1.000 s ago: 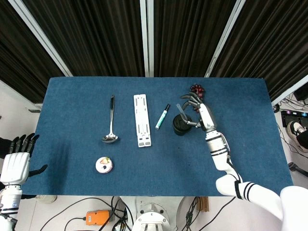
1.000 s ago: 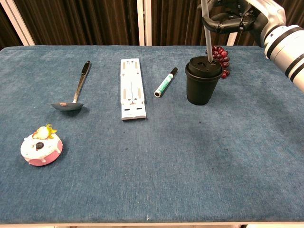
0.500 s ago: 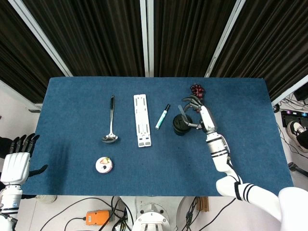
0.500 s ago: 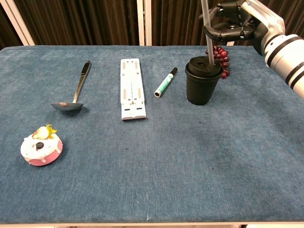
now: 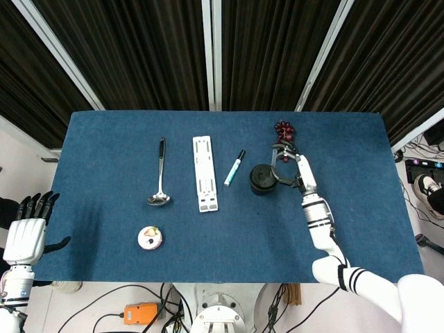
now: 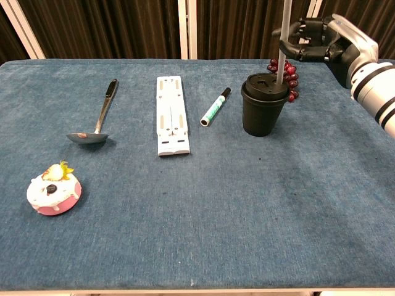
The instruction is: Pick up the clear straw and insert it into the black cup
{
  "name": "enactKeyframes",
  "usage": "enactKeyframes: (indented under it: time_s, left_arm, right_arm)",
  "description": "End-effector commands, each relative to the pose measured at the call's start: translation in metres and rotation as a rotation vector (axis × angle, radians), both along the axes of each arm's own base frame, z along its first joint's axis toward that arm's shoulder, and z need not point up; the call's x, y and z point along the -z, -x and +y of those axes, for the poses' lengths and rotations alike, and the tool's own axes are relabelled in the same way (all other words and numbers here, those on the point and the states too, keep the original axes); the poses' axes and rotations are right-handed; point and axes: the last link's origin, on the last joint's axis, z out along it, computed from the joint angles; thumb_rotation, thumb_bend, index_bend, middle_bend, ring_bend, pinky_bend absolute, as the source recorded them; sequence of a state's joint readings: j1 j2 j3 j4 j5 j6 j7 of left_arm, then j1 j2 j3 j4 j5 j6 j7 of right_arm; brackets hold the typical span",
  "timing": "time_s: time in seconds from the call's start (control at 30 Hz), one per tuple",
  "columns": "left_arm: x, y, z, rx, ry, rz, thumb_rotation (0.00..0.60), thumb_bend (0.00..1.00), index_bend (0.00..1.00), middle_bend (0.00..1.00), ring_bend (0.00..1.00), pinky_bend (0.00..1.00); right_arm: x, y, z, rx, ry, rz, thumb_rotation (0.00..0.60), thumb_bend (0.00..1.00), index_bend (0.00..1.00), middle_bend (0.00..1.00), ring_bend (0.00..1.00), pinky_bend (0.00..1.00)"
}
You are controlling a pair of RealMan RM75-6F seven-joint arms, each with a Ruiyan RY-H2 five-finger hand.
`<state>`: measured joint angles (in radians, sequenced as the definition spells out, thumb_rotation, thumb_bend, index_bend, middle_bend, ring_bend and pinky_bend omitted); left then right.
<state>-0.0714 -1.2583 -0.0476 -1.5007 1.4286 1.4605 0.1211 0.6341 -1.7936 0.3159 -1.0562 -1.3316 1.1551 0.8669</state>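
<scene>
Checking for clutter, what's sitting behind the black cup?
Red grapes lie just behind the black cup, partly hidden by it and by the clear straw held in the right hand.

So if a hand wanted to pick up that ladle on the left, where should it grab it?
Probably the ladle is best taken by its dark handle end, from above. It lies flat on the blue table, handle pointing away from the robot, bowl nearest, with open cloth on both sides for fingers.
</scene>
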Motion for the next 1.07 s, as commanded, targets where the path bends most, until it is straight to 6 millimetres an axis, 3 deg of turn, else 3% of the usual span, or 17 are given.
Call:
enactKeyframes:
  time_s: [0.03, 0.13, 0.23, 0.37, 0.53, 0.63, 0.8, 0.87, 1.07]
  left_arm:
    - [0.0, 0.0, 0.0, -0.001, 0.001, -0.001, 0.6, 0.06, 0.09, 0.08, 0.01, 0.0]
    - [0.0, 0.001, -0.001, -0.001, 0.0, -0.001, 0.6, 0.06, 0.09, 0.08, 0.01, 0.0]
    - [0.0, 0.001, -0.001, 0.0, -0.003, -0.002, 0.6, 0.06, 0.09, 0.08, 0.01, 0.0]
    - [0.0, 0.001, 0.0, 0.006, -0.003, -0.003, 0.6, 0.06, 0.09, 0.08, 0.01, 0.0]
    - [0.0, 0.002, 0.001, 0.007, -0.001, -0.005, 0.6, 0.06, 0.09, 0.08, 0.01, 0.0]
    - [0.0, 0.002, 0.002, 0.01, -0.001, -0.005, 0.6, 0.06, 0.09, 0.08, 0.01, 0.0]
    - [0.0, 0.001, 0.005, 0.019, -0.001, -0.007, 0.6, 0.06, 0.09, 0.08, 0.01, 0.0]
    - [0.0, 0.0, 0.006, 0.023, -0.002, -0.007, 0.6, 0.06, 0.09, 0.08, 0.01, 0.0]
    - [0.0, -0.002, 0.008, 0.029, -0.011, -0.008, 0.6, 0.06, 0.09, 0.08, 0.01, 0.0]
  right_arm:
    - [0.007, 0.004, 0.003, 0.0, -0.032, 0.006, 0.6, 0.62, 0.59, 0.35, 0.13, 0.15]
    - [0.01, 0.006, 0.005, -0.026, -0.066, 0.033, 0.6, 0.55, 0.44, 0.32, 0.07, 0.07]
    - [0.007, 0.007, 0.008, -0.051, -0.064, 0.047, 0.6, 0.41, 0.23, 0.22, 0.0, 0.01]
    - [-0.007, 0.011, 0.012, -0.071, -0.03, 0.058, 0.6, 0.37, 0.06, 0.15, 0.0, 0.0]
    - [-0.047, 0.025, 0.02, -0.084, 0.067, 0.131, 0.6, 0.37, 0.02, 0.14, 0.0, 0.0]
    - [-0.082, 0.044, 0.031, -0.078, 0.139, 0.296, 0.6, 0.37, 0.02, 0.14, 0.0, 0.0]
    - [-0.141, 0.083, 0.07, -0.024, 0.201, 0.726, 0.6, 0.37, 0.12, 0.14, 0.01, 0.07]
    - [-0.157, 0.094, 0.086, 0.019, 0.225, 0.834, 0.6, 0.37, 0.11, 0.14, 0.01, 0.11]
    - [-0.189, 0.124, 0.14, 0.138, 0.196, 0.929, 0.6, 0.37, 0.09, 0.14, 0.01, 0.11]
